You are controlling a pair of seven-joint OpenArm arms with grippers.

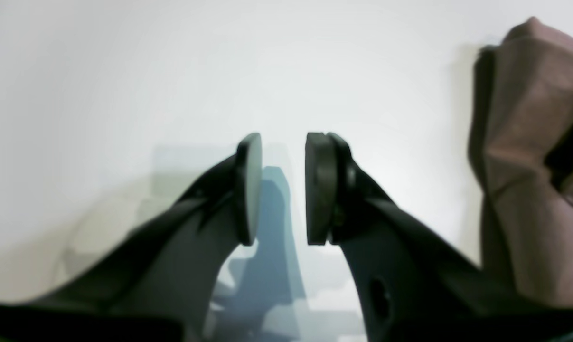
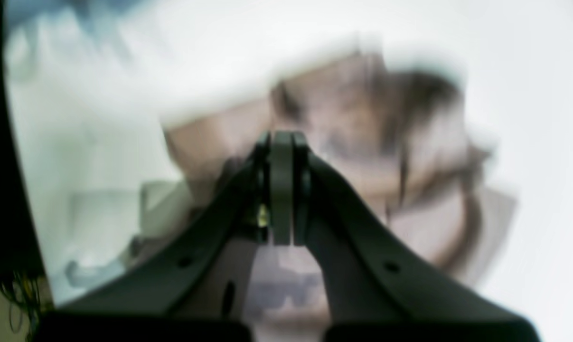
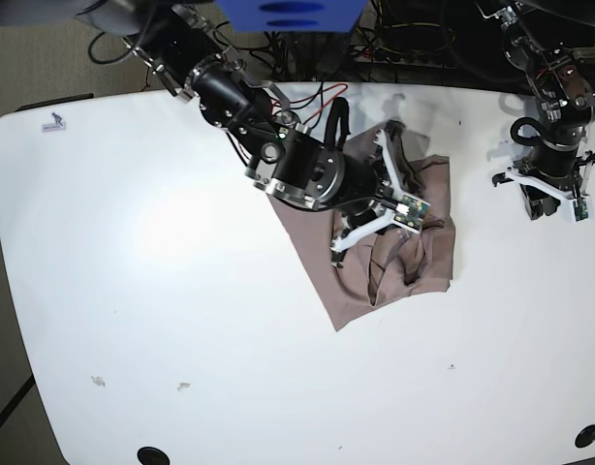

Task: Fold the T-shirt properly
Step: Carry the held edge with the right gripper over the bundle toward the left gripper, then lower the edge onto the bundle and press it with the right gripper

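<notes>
White table fills our view, with the shirt bunched mid-table under our right gripper, fingers pressed together with no cloth seen between them. Our left gripper, narrowly parted and empty, stands well apart. Its long axis runs diagonally across the table; collar direction we cannot tell. Risk: dragging the heap would only worsen the wrinkles.

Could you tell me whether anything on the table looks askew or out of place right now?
Yes: the T-shirt lies skewed and rumpled, bunched into ridges near the right gripper, not flat. Small specks dot the table near its front edge. The left gripper holds nothing.
</notes>
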